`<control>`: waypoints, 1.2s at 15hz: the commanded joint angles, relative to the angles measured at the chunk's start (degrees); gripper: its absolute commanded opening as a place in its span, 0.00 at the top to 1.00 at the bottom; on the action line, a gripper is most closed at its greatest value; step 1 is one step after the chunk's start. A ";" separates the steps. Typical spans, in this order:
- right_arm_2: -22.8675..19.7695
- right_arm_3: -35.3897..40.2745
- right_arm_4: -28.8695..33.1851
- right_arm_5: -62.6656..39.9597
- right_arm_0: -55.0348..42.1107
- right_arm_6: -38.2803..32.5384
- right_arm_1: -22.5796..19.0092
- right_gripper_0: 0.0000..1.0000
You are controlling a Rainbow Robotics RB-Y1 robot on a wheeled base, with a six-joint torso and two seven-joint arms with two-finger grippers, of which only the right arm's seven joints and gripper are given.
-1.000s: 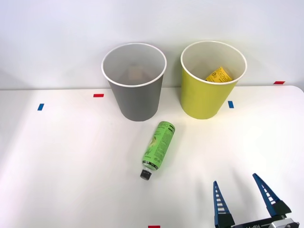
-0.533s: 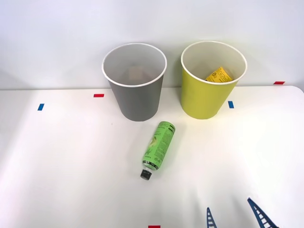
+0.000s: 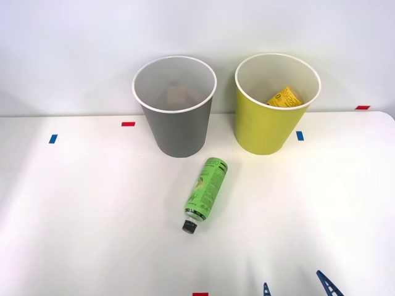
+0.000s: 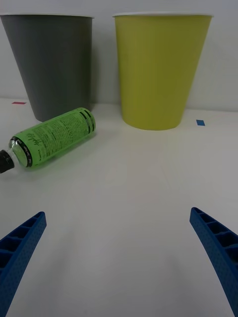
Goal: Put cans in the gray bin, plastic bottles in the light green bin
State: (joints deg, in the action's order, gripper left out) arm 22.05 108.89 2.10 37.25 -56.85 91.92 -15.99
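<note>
The right gripper (image 4: 119, 257) is hovering low over the white table (image 3: 80, 203), fingers (image 4: 20, 247) spread wide, gripping nothing. The plastic bottle (image 3: 206, 192) is lying ahead, before the gray bin (image 3: 176, 132) and light green bin (image 3: 271, 123) (holding something yellow, perhaps a packet (image 3: 283, 97)).

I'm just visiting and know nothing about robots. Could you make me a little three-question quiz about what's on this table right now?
1. True or false: the green bottle stands upright.
2. What is already inside the light green bin? A) a yellow packet B) a red can C) nothing
3. Fill in: the bottle's black cap points ____ the bins.

Key
1. False. It lies on its side on the table, just in front of the gray bin.
2. A. A yellow packet shows over the rim.
3. Away from. The cap faces the robot, whose right gripper has its blue fingers spread open.
</note>
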 commanded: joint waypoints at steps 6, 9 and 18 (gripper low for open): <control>0.01 0.01 0.01 0.01 -0.02 0.01 -0.01 0.00; 0.01 0.01 0.01 0.01 -0.02 0.01 -0.01 0.00; 0.01 0.01 0.01 0.01 -0.02 0.01 -0.01 0.00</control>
State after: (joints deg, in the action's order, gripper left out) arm 22.06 108.89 2.11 37.26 -56.87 91.93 -15.99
